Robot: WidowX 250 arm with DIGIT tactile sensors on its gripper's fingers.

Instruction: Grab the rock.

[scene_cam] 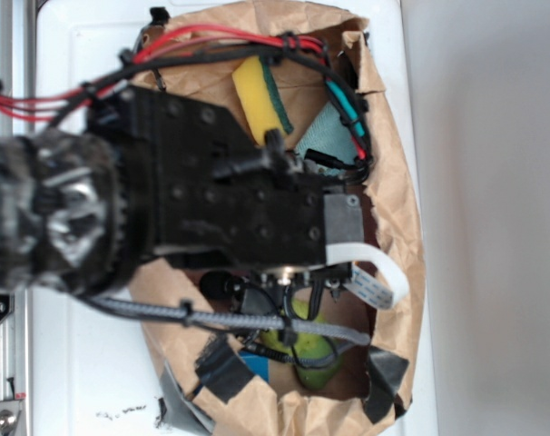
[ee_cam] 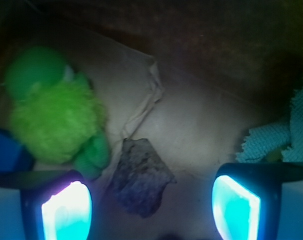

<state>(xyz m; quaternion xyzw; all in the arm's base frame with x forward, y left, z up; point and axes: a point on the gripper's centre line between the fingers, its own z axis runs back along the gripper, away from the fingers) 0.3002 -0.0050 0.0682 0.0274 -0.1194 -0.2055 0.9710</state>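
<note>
Exterior view: the arm covers most of the paper-lined box (scene_cam: 397, 227); the rock is hidden beneath it, beside the green plush toy. Wrist view: gripper (ee_cam: 151, 205) spread wide, empty, the rock (ee_cam: 140, 176) lying between its fingers. The green plush toy (ee_cam: 56, 115) sits just beside; closing off-centre could snag it.

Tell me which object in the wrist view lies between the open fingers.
The rock: a dark, speckled angular lump lying between the gripper fingers. The green plush toy sits left; the teal cloth lies right.
</note>
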